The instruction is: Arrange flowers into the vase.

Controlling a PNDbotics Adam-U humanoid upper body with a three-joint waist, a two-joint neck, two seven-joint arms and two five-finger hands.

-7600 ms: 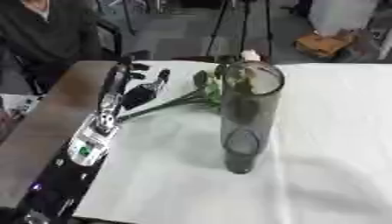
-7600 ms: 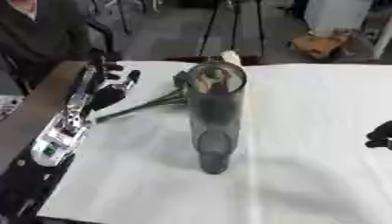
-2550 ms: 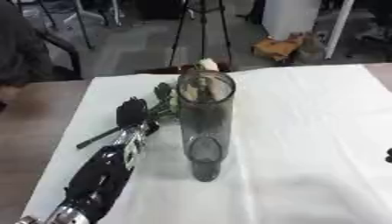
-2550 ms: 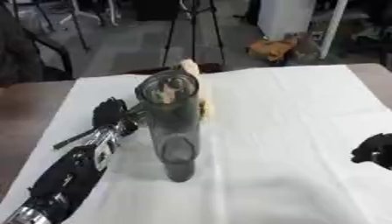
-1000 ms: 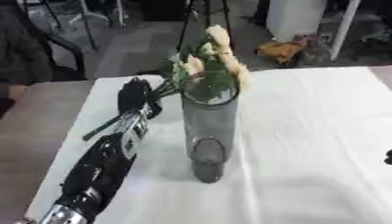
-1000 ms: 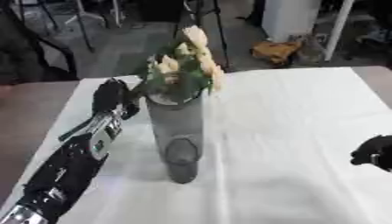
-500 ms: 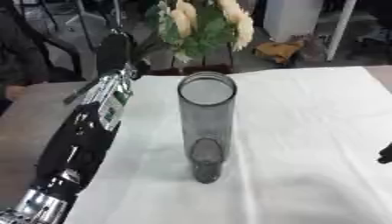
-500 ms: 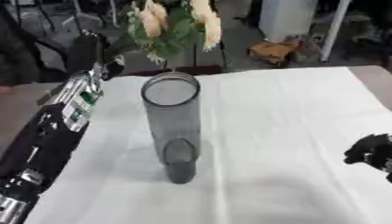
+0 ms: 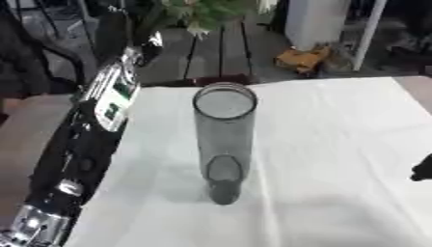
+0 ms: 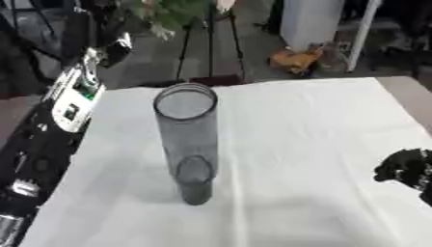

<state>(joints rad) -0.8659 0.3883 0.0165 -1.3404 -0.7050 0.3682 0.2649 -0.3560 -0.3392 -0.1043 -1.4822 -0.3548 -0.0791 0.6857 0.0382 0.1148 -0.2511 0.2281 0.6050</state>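
A tall, smoky grey glass vase [image 9: 223,140] stands upright on a white tablecloth [image 9: 337,144], its long axis vertical and its round open mouth facing up toward the camera. It sits near the middle of the cloth, a little left of centre, and nothing is inside it.

The robot's left arm [image 9: 88,130] reaches up along the left side of the view, black with silver joints and a green-and-white label. Its left hand [image 9: 127,29] is raised high at the upper left, well above and behind the vase. It holds a bunch of flowers [image 9: 207,12] by the stems, though the fingers are too blurred to make out in detail. The bunch shows green leaves and pale cream blooms at the top edge of the view, cut off by the frame, so which way the stems run cannot be told. The flowers are above the vase mouth and apart from it.

The right hand [image 10: 407,170] shows at the lower right edge, dark, fingers curled in, holding nothing, just over the cloth.
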